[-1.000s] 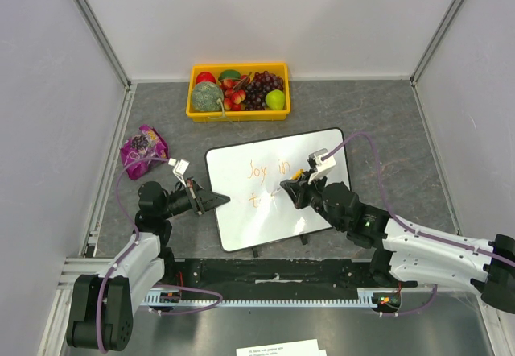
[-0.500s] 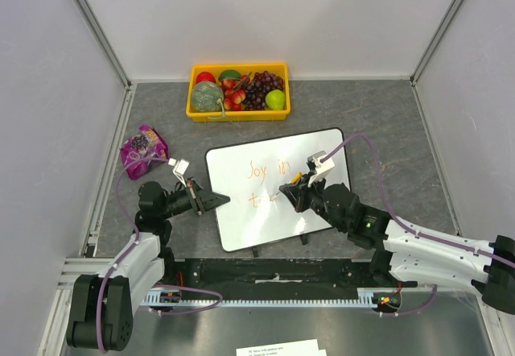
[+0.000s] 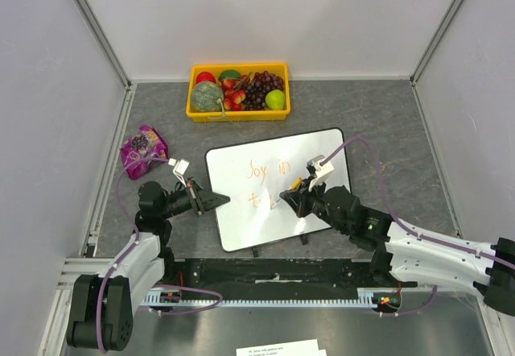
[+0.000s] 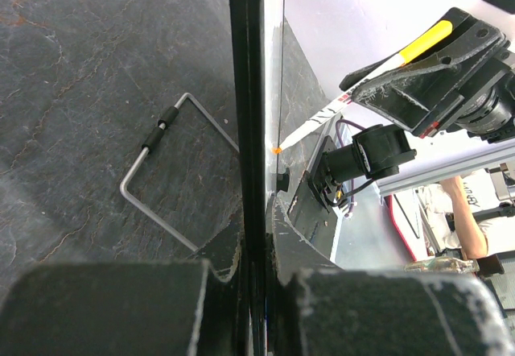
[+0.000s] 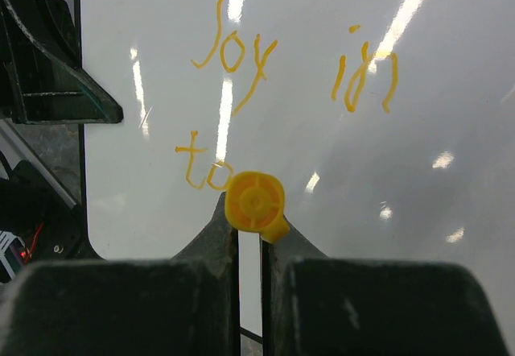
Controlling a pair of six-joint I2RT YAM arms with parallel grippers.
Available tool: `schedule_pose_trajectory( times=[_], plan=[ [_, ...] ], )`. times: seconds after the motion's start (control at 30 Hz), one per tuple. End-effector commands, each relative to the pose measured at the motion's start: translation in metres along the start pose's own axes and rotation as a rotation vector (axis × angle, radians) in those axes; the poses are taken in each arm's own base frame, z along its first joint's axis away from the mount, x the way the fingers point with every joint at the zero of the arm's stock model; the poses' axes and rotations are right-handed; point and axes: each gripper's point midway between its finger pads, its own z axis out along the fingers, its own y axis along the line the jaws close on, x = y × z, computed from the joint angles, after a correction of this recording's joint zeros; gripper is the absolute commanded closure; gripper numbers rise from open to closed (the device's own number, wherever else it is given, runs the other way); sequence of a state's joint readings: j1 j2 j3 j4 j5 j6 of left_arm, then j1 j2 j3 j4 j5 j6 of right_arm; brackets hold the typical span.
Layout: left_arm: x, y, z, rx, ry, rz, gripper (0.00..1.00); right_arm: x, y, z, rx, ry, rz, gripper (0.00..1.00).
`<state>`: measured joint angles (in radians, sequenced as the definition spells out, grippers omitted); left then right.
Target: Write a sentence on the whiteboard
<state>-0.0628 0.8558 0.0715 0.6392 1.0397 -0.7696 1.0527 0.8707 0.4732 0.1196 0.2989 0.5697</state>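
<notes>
The whiteboard (image 3: pixel 241 223) is propped up at a slant in the middle of the table (image 3: pixel 386 122), and the left gripper (image 3: pixel 222 200) is pinching its left edge. The right gripper (image 3: pixel 287 198) is clamping a marker (image 5: pixel 255 203), pressing its tip against the sentence (image 5: pixel 233 50) beside "to".

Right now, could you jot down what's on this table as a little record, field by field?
Board: whiteboard with a black frame, on the grey table
Writing: orange sentence, "Joy in" on top, "to" begun below
Right pincer: shut on a yellow-ended marker, tip on the board at the second line
Left pincer: shut on the whiteboard's left edge
Far side: yellow tray of fruit
Left of board: purple bag
</notes>
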Motion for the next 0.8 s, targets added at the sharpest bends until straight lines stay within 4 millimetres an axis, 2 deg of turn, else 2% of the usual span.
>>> schedule_pose_trajectory(
  times=[0.0,0.17,0.53,0.6,0.77],
  plan=[
    [0.006,0.006,-0.001,0.002,0.005,0.093,0.98,0.036,-0.020,-0.003,0.055,0.112,-0.048,1.00],
    [0.006,0.006,-0.001,0.001,0.004,0.092,0.98,0.037,-0.015,-0.001,0.030,0.108,-0.030,1.00],
    [0.006,0.006,-0.001,0.000,0.005,0.092,0.98,0.017,0.010,0.014,-0.044,0.061,0.010,1.00],
    [0.006,0.006,-0.001,0.001,0.004,0.093,0.98,0.011,0.013,0.011,-0.057,0.046,0.017,1.00],
    [0.006,0.006,-0.001,0.002,0.005,0.093,0.98,-0.020,0.025,-0.007,-0.116,-0.036,0.049,1.00]
  ],
)
